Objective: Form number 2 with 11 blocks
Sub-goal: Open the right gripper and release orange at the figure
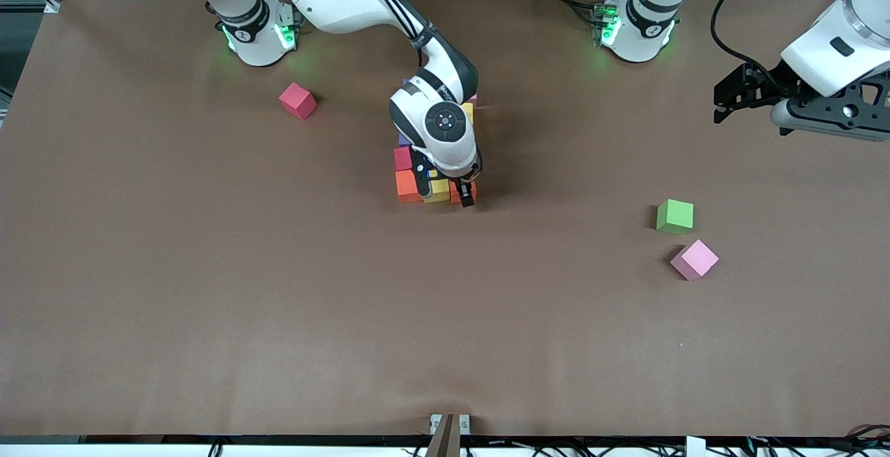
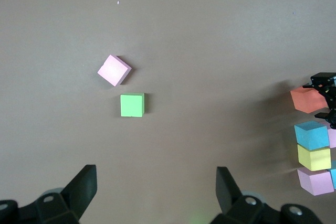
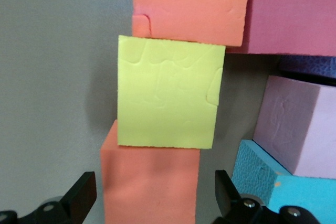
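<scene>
On the brown counter (image 1: 174,290), a loose red matte foam cube (image 1: 297,101) sits toward the right arm's end, close to that arm's base and well apart from everything else.

Near the counter's middle stands the partly built number 2 (image 1: 431,165), a tight cluster of multicoloured foam cubes largely covered by the right arm's wrist. Its row nearest the front camera reads orange cube (image 1: 408,186), yellow cube (image 1: 437,191) and a second orange cube (image 1: 455,193), touching edge to edge. A dark pink cube (image 1: 402,158) touches the first orange cube on the side farther from the camera. In the right wrist view a pale pink cube (image 3: 302,127) and a blue cube (image 3: 273,182) also belong to the cluster.

The right claw (image 1: 467,196) is low over that near row at the second orange cube, its fingers (image 3: 79,195) spread wide on either side of the cube and pinching nothing.

Toward the left arm's end lie a green foam cube (image 1: 674,216) and, just beside it and nearer the camera, a loose pale pink foam cube (image 1: 694,259), turned at an angle to the green one and not touching it.

The left claw (image 1: 726,99) waits in the air over the counter at the left arm's end, its fingers (image 2: 81,184) spread and empty.
</scene>
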You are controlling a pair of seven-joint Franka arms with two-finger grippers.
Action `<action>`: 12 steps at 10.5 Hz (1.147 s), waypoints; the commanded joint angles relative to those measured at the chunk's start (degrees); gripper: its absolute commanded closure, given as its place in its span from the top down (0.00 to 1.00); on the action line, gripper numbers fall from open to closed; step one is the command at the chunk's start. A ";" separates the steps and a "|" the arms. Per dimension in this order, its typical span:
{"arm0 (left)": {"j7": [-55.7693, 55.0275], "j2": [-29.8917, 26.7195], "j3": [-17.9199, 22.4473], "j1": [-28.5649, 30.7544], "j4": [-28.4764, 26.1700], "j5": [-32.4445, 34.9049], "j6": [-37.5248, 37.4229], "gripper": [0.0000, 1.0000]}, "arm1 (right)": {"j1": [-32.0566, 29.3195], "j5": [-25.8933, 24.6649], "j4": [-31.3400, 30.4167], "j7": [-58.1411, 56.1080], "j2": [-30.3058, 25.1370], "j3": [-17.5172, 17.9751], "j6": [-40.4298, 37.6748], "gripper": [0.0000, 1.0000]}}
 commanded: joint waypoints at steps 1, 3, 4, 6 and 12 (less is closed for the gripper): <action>-0.35 -0.22 -0.80 1.08 0.08 -1.09 0.04 1.00 | -0.72 -1.06 0.35 0.95 -1.08 0.47 -1.88 1.00; -0.26 -0.22 -0.80 0.90 -0.18 -1.09 0.04 1.00 | -0.89 -1.06 1.05 0.77 -1.17 0.47 -3.63 1.00; -0.26 -0.31 -0.89 0.73 -0.10 -1.09 0.04 1.00 | -1.07 -1.15 1.49 0.68 -1.26 0.38 -4.51 1.00; -0.44 -0.14 -0.89 0.64 -0.09 -1.09 0.04 1.00 | -1.59 -1.06 2.02 -0.54 -2.39 0.12 -6.70 1.00; -0.53 0.22 -1.58 0.64 -0.01 -1.09 0.30 1.00 | -12.20 -0.27 2.37 -18.60 -8.37 0.38 -13.72 1.00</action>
